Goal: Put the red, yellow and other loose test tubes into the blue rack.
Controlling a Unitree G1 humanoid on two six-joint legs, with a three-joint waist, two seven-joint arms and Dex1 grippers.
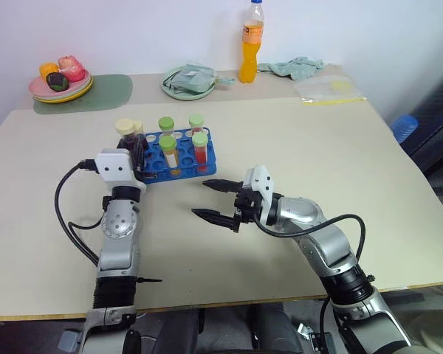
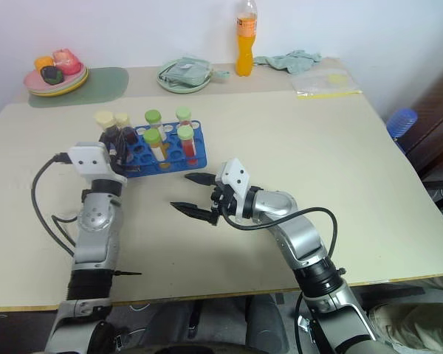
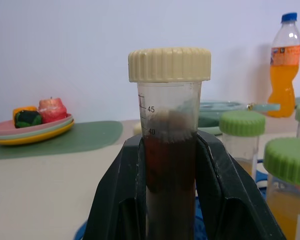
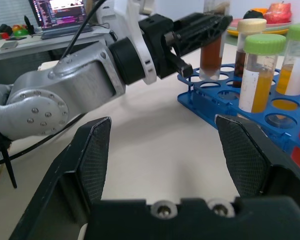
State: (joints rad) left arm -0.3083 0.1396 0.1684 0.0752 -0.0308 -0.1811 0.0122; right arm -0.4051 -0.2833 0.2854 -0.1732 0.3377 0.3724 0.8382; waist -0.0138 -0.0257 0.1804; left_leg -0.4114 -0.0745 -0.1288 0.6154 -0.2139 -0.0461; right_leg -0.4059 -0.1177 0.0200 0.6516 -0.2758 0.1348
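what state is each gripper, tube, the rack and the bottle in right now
left gripper: shut on the dark tube
dark tube: cream cap on, upright, held over the rack's near left corner, not seated yet
right gripper: open, empty, above the table
blue rack: partly filled, several holes free
green-capped tubes: capped, upright in the rack
orange bottle: upright, capped, partly full

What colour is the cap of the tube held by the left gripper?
Cream, a pale yellow, on the tube in the left gripper; the left wrist view shows it best.
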